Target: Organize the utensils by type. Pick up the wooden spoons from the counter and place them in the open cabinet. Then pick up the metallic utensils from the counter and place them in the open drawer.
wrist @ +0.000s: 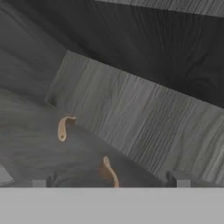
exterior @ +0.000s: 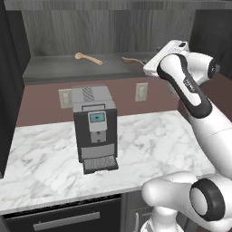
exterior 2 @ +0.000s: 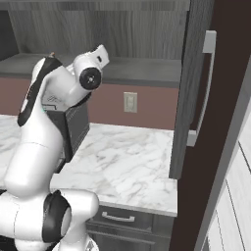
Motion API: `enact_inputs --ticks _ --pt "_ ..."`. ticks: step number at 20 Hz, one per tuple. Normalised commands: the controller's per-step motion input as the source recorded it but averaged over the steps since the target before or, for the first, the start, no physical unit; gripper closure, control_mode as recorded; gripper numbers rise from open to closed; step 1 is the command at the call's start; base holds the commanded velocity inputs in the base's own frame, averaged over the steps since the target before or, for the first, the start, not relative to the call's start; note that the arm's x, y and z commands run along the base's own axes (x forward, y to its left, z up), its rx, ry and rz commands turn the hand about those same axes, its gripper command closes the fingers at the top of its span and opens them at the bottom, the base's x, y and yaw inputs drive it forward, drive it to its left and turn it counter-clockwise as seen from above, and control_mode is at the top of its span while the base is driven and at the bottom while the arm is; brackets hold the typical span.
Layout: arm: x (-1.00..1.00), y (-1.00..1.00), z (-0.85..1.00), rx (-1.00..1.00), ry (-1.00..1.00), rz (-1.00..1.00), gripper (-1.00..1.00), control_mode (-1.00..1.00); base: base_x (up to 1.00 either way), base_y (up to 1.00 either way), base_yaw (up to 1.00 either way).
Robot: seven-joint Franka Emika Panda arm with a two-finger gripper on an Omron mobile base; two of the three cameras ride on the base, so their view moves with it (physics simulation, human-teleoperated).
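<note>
1. Fingertips sit wide apart, with the gripper holding nothing
2. Between them a wooden spoon lies on the cabinet shelf
3. Second spoon rests farther left on the shelf
4. Coffee machine stands on the counter below

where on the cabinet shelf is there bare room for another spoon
Bare shelf lies left of the first spoon. It is also bare at the right, and the second spoon lies farther left.
</note>
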Motion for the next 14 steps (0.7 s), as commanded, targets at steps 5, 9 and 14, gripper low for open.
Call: enact_inputs --ticks 5,9,14 --pt "-1.0 0.43 0.0 0.01 -0.31 -0.01 -1.0 -1.0 0.0 0.0 0.0" --pt "-1.0 0.19 0.15 0.07 -0.08 -0.07 -1.0 -1.0 0.0 0.0 0.0" --pt "-1.0 0.0 0.49 0.14 0.19 -0.16 -1.0 -1.0 0.0 0.0 0.0"
